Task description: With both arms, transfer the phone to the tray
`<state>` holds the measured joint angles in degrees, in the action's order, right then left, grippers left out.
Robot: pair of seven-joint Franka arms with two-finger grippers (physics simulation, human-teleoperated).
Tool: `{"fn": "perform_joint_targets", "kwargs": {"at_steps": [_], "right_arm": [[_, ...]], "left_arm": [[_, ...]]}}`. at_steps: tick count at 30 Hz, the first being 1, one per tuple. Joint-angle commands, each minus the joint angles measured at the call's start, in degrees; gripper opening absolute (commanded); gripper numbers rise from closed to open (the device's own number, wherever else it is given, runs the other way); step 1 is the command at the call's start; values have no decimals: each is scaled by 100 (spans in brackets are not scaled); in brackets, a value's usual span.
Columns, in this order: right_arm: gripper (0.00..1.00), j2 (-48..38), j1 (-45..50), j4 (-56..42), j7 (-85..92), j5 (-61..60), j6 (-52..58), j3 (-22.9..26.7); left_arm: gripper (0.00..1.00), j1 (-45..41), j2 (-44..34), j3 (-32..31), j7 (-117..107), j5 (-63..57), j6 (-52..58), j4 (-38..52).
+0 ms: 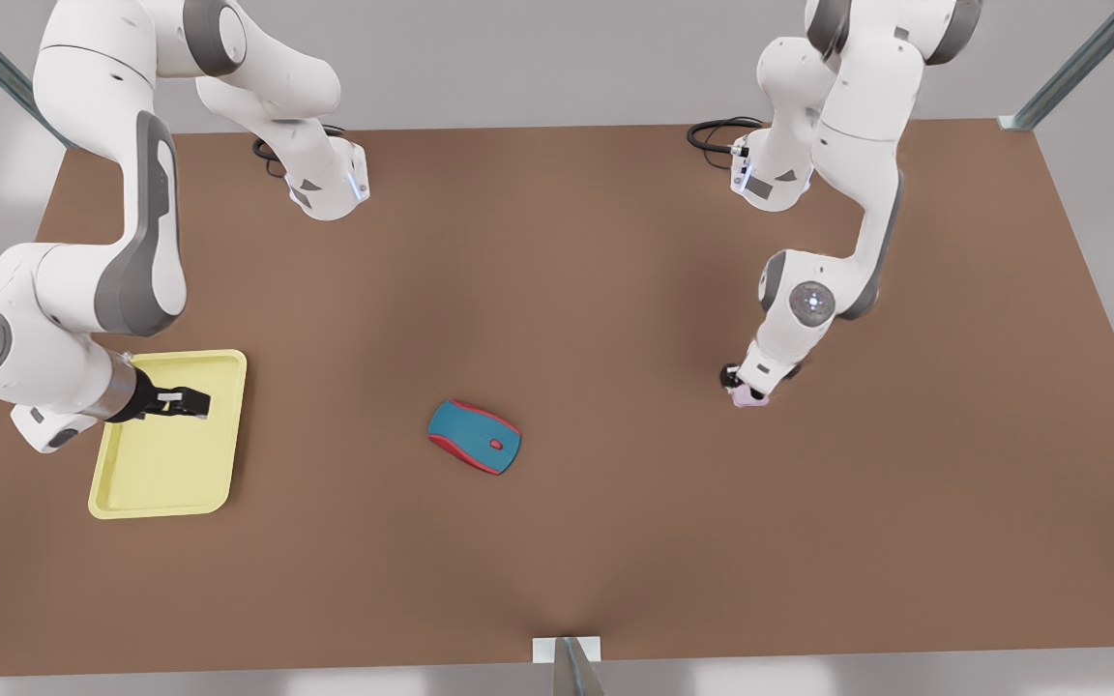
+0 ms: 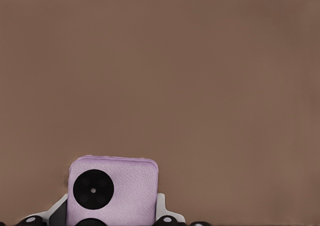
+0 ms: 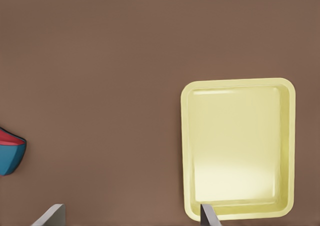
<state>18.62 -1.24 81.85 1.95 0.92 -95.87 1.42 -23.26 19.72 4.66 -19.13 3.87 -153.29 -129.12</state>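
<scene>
Your left gripper [image 1: 747,391] is down on the phone [image 2: 112,191] at the front view's right, jaws flanking it; whether they grip, you cannot tell. Right gripper [image 1: 191,403] waits over the tray [image 3: 287,146], jaws parted, empty. Next: lift, hand across past the mouse [image 1: 474,437].

Front view high above, looking down on the whole table [image 1: 615,290], left wrist view close over the phone [image 2: 112,191], right wrist view higher over the tray [image 3: 237,148], both also in front view
</scene>
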Motion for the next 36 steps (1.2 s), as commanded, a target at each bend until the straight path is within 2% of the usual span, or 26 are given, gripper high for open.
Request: {"fn": "perform_joint_targets", "kwargs": {"at_steps": [1, 2, 4, 9, 13, 19, 20, 21, 23, 25, 26, 27, 29, 31, 32, 33, 34, 36], "right_arm": [[100, -8, -8, -3, 121, -4, 7, 7], [100, -8, -8, -3, 121, -4, -1, 16], [100, 1, -8, -3, 121, -4, -19, 16], [100, 19, -8, -3, 121, -4, -19, 16], [100, 19, -8, -3, 121, -4, -19, 16], [100, 10, -8, -3, 121, -4, 25, 7], [100, 10, -8, -3, 121, -4, 25, 7], [100, 19, -8, -3, 121, -4, 16, 7], [100, 19, -8, -3, 113, -4, -1, 7], [100, 27, 1, -3, 113, -4, -19, -1], [100, -8, 9, -11, 77, -13, 7, -19], [100, -16, 44, -29, 104, -83, 165, -28], [100, -34, 97, -91, -46, -162, 140, -212], [100, 36, 211, -231, -46, -830, 78, -212], [100, 212, 536, -459, -632, -716, 51, -239], [100, 274, 545, -504, -1802, -602, -62, -668], [100, 282, 554, -486, -2620, -435, -221, -1152], [100, 651, 668, -626, -4026, -224, -739, -2066]], "left_arm": [[81, -311, 207, -158, -1110, 52, 1257, 615], [81, -364, 418, -466, -1374, 202, 1504, 1107], [81, -855, 822, -475, -1848, 202, 1995, 1941], [81, -1682, 2835, -475, -2798, 193, 2691, 5195], [81, -2042, 3117, -475, -2965, 132, 2735, 5345], [82, -2113, 3257, -466, -2886, -123, 2893, 5318], [93, -2113, 3257, -466, -2894, -123, 2893, 5327], [100, -2113, 3257, -466, -2939, -123, 2928, 5327], [100, -2113, 3248, -466, -2939, -123, 2937, 5336], [100, -2007, 2854, -273, -2421, -88, 3841, 5397], [100, -1762, 2432, 193, -1454, 228, 4483, 5397], [100, -1288, 2133, 448, -593, 369, 4975, 5388], [100, -39, 1500, 545, 743, 334, 5608, 5397], [100, 76, 744, 1397, 1781, 299, 6338, 5397], [100, 655, 234, 977, 1773, 228, 6496, 5327], [100, 1481, -117, 89, 1746, -131, 6681, 5327], [100, 1746, -539, -290, 1790, -334, 6769, 5143], [100, 1719, -671, -308, 1834, -361, 7340, 5353]]}}
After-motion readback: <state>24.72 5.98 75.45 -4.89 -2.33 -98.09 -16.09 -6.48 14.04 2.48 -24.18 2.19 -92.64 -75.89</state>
